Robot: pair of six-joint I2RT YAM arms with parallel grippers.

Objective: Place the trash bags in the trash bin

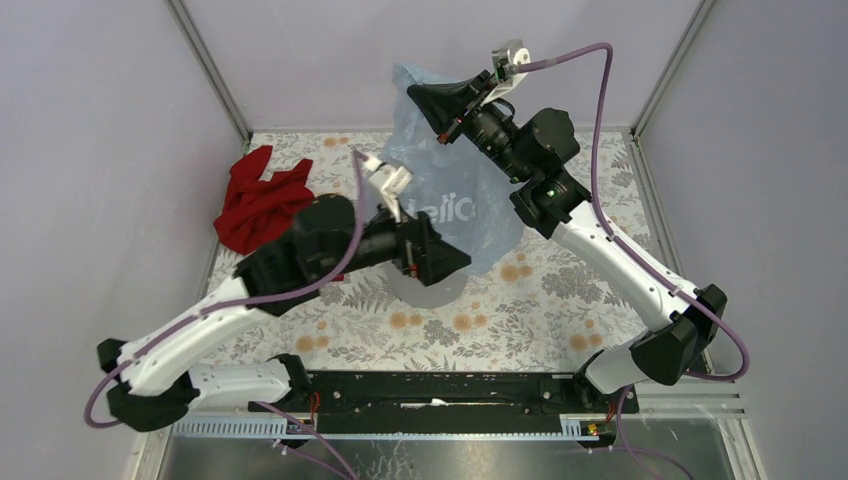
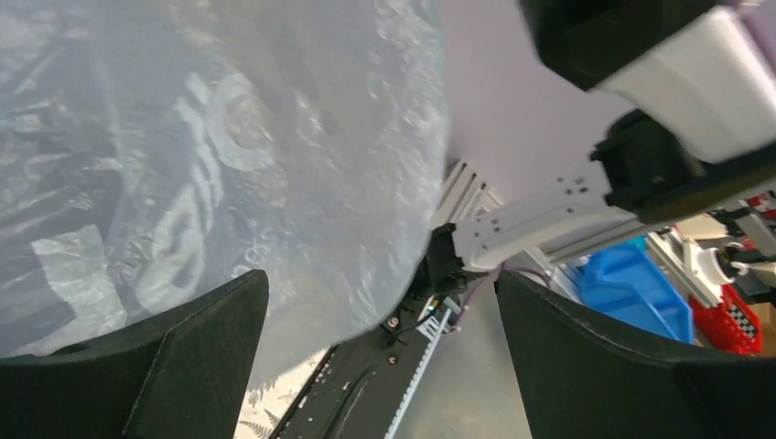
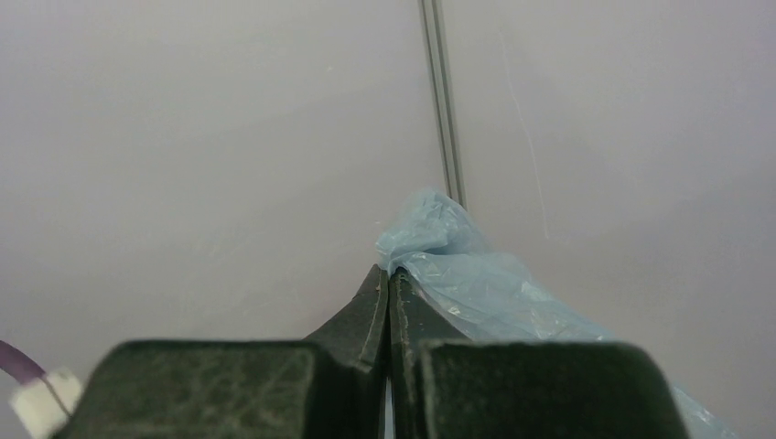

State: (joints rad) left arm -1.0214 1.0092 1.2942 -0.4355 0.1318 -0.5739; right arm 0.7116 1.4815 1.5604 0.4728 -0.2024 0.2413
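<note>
The pale blue translucent trash bag (image 1: 455, 195) hangs in the air, pinched at its top edge by my right gripper (image 1: 415, 90), which is raised high near the back wall. The right wrist view shows that gripper (image 3: 391, 272) shut on a crumpled fold of the bag (image 3: 476, 288). Only a pale sliver of the light grey trash bin (image 1: 428, 292) shows under the bag's lower end. My left gripper (image 1: 450, 265) is open beside the bag's bottom. In the left wrist view the bag (image 2: 229, 165) bulges in next to the left finger (image 2: 165, 366), with nothing clamped between the wide-apart jaws of the left gripper (image 2: 380, 315).
A red cloth (image 1: 260, 200) lies crumpled at the left of the floral table cover (image 1: 540, 300). Metal frame posts (image 1: 215, 75) and grey walls close in the back and sides. Blue and red crates (image 2: 641, 288) stand off the table behind the right arm's base.
</note>
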